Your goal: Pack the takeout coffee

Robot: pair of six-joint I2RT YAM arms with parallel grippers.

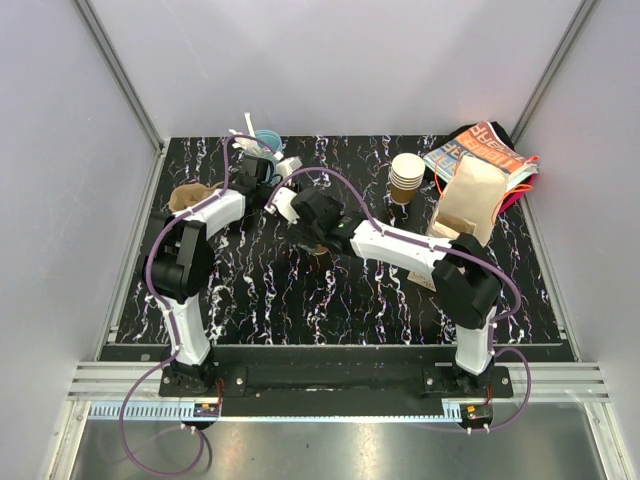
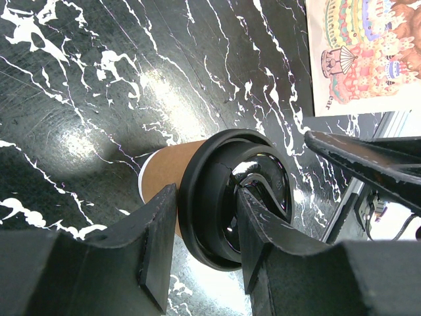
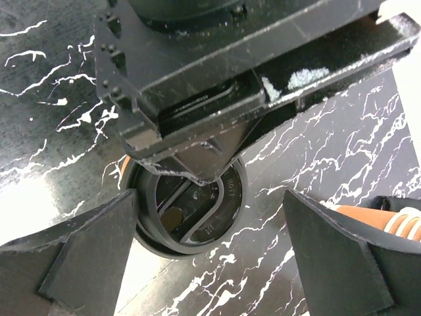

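The takeout coffee [image 2: 164, 172] is a brown paper cup with a black lid [image 2: 217, 191], standing on the black marbled table. My left gripper [image 2: 204, 220] is shut on the lid's rim, with one finger [image 2: 154, 243] outside the rim and the other [image 2: 263, 250] in the lid's recess. The right wrist view looks down on the lid [image 3: 200, 220] with the left gripper's body [image 3: 217, 85] above it. My right gripper [image 3: 210, 253] is open wide; its left finger [image 3: 79, 257] is beside the lid and its right finger [image 3: 342, 257] is well clear. In the top view the cup [image 1: 321, 249] is mostly hidden under the arms.
A stack of nested brown cups [image 1: 406, 177] stands at the back right, beside a tan paper bag [image 1: 468, 198] lying on a colourful printed bag [image 1: 485, 150]. A light-blue cup with white utensils [image 1: 265, 143] is at the back left. A brown object [image 1: 190, 195] sits at the left edge.
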